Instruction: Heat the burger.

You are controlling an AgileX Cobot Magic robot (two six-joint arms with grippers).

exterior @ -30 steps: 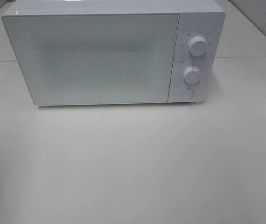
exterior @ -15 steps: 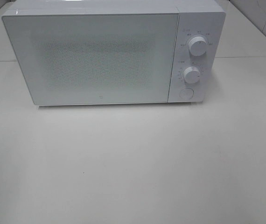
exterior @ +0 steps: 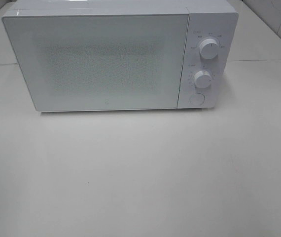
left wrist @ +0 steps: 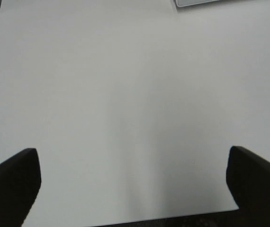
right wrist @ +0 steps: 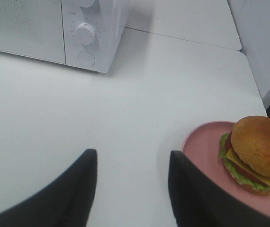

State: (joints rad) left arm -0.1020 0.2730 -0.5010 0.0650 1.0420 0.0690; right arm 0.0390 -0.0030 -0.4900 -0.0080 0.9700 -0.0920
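The burger [right wrist: 257, 153] has a domed golden-brown bun over yellow cheese, a red slice and green lettuce. It sits upright and whole on a pink plate [right wrist: 202, 143], toward the plate's 3 o'clock side in the right wrist view.

Nothing can be read with certainty. The microwave [exterior: 111, 54] carries tiny grey markings around its upper dial [exterior: 208, 49] and its lower dial [exterior: 202, 79], but they are too small and blurred to make out as words or numbers. A very small mark sits low on the microwave door [exterior: 105, 104], near its bottom edge; its shape cannot be told. In the right wrist view the same faint ticks ring the lower dial [right wrist: 85, 33], again unreadable.
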